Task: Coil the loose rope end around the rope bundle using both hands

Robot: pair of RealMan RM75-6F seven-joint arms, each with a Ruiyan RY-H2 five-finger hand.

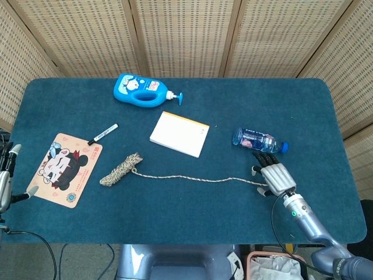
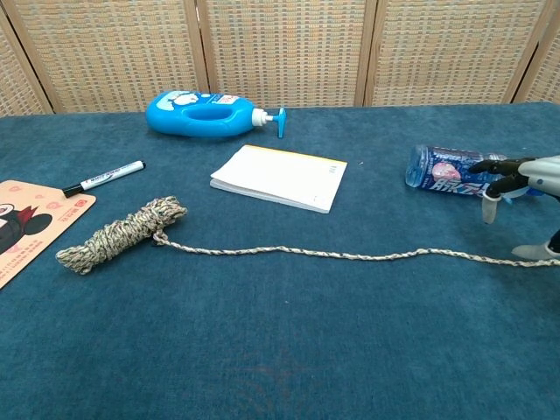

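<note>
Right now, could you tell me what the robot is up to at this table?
It is starting to coil a rope. The right hand hovers open over the far end of the loose rope end, beside the water bottle, not yet gripping it. The left hand waits open at the table's left edge, away from the rope bundle, which lies untouched next to the cartoon card.

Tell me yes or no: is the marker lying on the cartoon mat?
No: in the head view the marker lies on the blue table, just beyond the cartoon mat's far corner.
</note>
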